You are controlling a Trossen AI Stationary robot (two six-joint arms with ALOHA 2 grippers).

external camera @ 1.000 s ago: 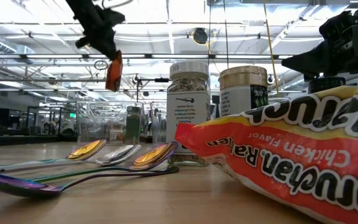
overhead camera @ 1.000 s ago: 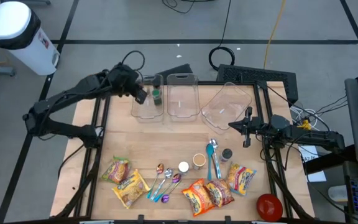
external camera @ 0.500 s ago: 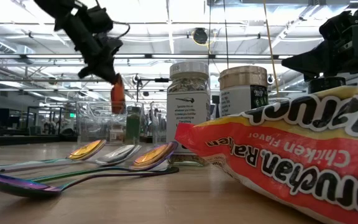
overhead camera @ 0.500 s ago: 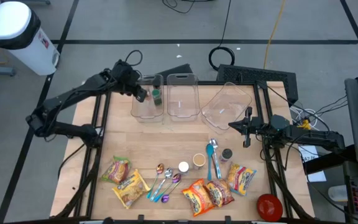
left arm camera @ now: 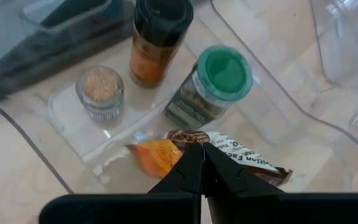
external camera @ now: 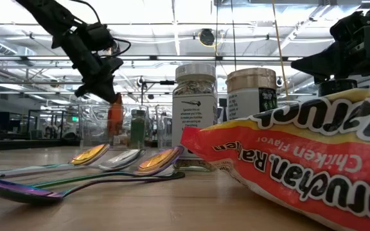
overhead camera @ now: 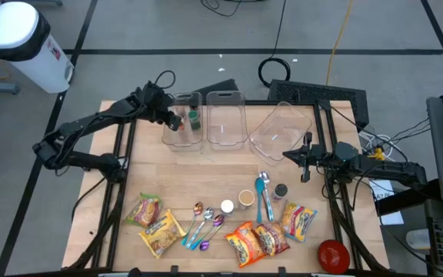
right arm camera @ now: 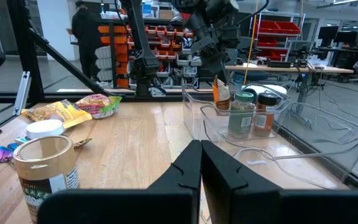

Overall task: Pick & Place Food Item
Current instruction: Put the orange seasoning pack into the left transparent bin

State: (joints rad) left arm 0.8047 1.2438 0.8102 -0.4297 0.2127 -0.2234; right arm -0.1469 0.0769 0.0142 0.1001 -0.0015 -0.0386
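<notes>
Lowered since a second ago, the orange snack packet (left arm camera: 160, 155) now hangs inside the leftmost clear bin (overhead camera: 168, 137), pinched in the closed jaws of the left gripper (overhead camera: 177, 121). Beside it in the bin stand a green-lidded spice jar (left arm camera: 213, 87), a dark-capped bottle (left arm camera: 157, 37) and a small open jar (left arm camera: 100, 93). Well apart, the right gripper (overhead camera: 306, 158) waits with jaws closed and empty near the rightmost bin (overhead camera: 283, 127).

The high view looks straight down on the whole table (overhead camera: 229, 165). The low view sits at table height, close behind a ramen packet (external camera: 300, 160), facing the room. The left wrist view looks steeply down into a clear bin (left arm camera: 73, 115), probably from close. The right wrist view faces level across the table; it shares that bin (right arm camera: 229, 127) with the others.
</notes>
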